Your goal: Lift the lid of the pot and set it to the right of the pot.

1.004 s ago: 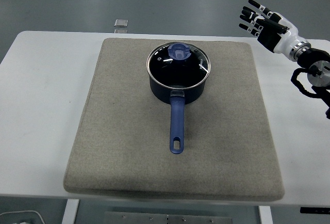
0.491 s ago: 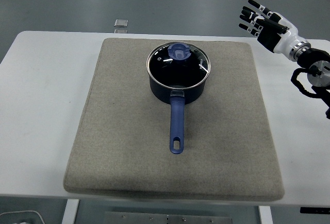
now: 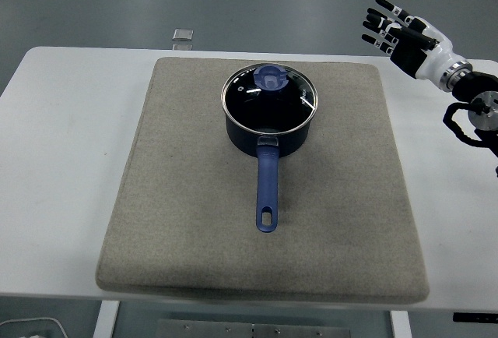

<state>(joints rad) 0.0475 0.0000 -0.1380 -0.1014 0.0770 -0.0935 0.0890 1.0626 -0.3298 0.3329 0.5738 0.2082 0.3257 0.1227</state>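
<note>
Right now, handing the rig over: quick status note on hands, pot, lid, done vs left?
Right robot hand: open, fingers spread, raised above the table's far right corner, holding nothing, well clear of the pot.
Left robot hand: not in view.
Pot: on the grey mat, toward its far middle, handle pointing at the near edge.
Lid: glass with a blue knob, seated on the pot.
Done: nothing yet; lid not grasped.
Left: reach to the knob, grasp it, lift the lid, set it on the mat right of the pot.

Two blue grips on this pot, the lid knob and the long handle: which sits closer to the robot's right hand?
The lid knob, atop the glass lid at the pot's far side; the long handle points toward the table's near edge, away from the right hand.
</note>
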